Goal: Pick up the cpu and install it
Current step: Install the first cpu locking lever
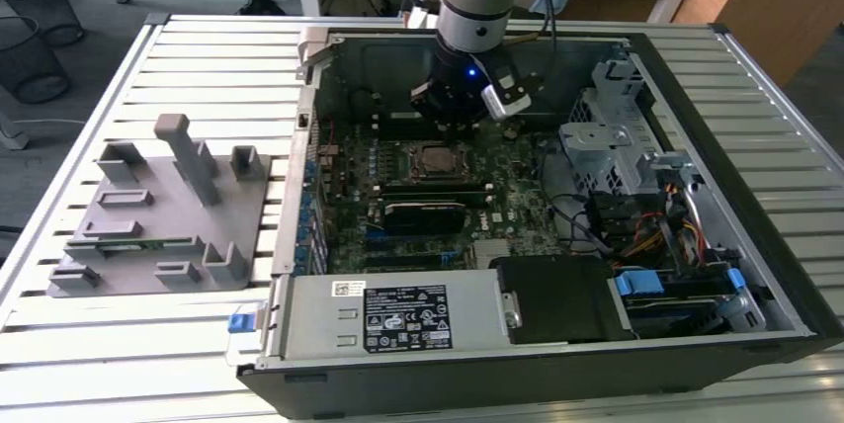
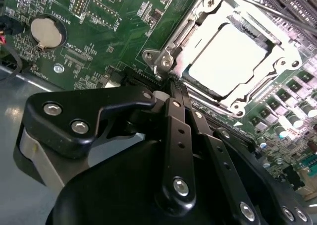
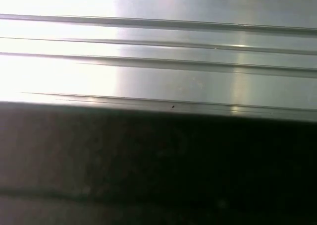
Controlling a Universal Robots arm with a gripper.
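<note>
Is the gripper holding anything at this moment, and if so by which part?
Nothing is held. The gripper has its fingers closed together with nothing between them, and the cpu sits in the socket on the motherboard.

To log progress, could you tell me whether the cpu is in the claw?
No, the cpu lies in the socket, apart from the shut, empty claw.

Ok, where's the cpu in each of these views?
Exterior view: the cpu sits in the motherboard socket, close to the gripper.
Second wrist view: the cpu lies in the socket beyond the gripper.
First wrist view: pale ribbed metal, dark band.
Shared landmark: the socket's metal frame.
</note>
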